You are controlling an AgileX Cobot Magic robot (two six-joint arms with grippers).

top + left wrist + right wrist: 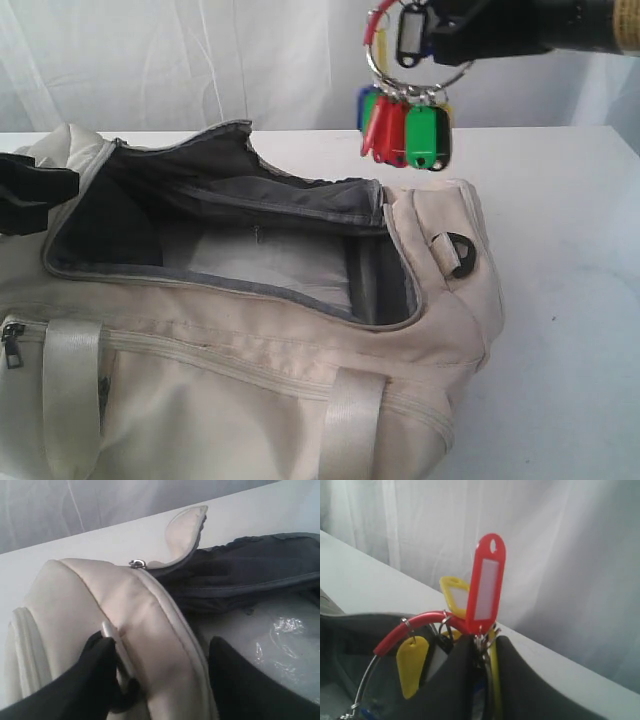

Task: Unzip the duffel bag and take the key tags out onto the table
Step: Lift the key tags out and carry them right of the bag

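— Where are the key tags (405, 125) right now?

— Up in the air. They dangle from the right gripper (438, 45), above the right end of the duffel bag (250, 370), touching nothing below. The jaws are pinched tight on the bunch up by the rings. A red tag (487, 582) and a yellow one stick up past them.

— Tricky thing to hold, from the look of it?

— Light, I'd say, but loose. The tags are hard, glossy plastic, strung on a thin wire ring (364, 682) and a red sleeved loop (415, 622). They'd likely swing and clatter at any quick move. The tags themselves look slick, so the ring or the loop is the place to grip. Nothing looks fragile, so a plain set-down should do.

— And the bag?

— Soft and slumping: matte cream cloth, with the main zip open wide and the grey lining (200, 190) showing. It has flat webbing straps (70, 380) and a black D-ring (462, 255) on the end. Something clear and crinkly (285, 635) lies in the bottom. It won't hold its shape unaided.

— Is the other arm on it?

— The left gripper (162, 675) straddles the bag's left end, one finger outside and one inside the opening. The jaws are set wide with the end wall filling the gap. I read that as not yet a hold.

— Room to put the bunch down?

— There's smooth white desk (560, 200), faintly speckled, just right of the bag.
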